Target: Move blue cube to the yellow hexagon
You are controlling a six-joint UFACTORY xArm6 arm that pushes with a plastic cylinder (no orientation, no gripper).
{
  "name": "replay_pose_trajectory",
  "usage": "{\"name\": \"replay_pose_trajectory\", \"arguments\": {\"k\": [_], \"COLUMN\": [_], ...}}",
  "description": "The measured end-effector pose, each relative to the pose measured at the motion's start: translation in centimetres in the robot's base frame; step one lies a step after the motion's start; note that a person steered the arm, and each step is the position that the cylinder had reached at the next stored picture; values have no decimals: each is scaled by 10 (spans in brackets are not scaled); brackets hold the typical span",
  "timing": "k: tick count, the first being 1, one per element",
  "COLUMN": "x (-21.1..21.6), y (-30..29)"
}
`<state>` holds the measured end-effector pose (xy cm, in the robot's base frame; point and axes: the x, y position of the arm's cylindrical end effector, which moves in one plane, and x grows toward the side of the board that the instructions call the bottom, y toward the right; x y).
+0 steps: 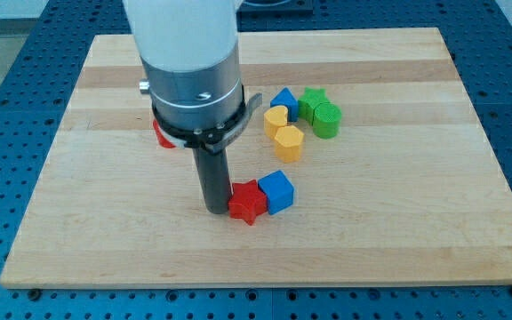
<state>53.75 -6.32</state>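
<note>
Not done: blue cube (276, 191) well short of yellow hexagon (289, 142), touching red star (247, 202). My tip (216, 210) left of star. No pincer, nothing gripped.

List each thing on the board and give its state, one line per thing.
my tip: down on the board, against the red star's left side.
red star: flat, touching the blue cube.
blue cube: flat, apart from the yellow hexagon, below it.
yellow hexagon: flat, touching the other yellow block.
blue triangular block: flat, in the cluster.
green blocks: two, touching.
red block: mostly hidden behind the arm.
</note>
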Motion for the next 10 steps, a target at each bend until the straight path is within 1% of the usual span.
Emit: {"name": "replay_pose_trajectory", "arguments": {"k": [1,2,3,4,6,7,8,10], "x": [22,23,12,2,-3,2,19,19], "y": [-2,0,8,25,59,59,68,117]}}
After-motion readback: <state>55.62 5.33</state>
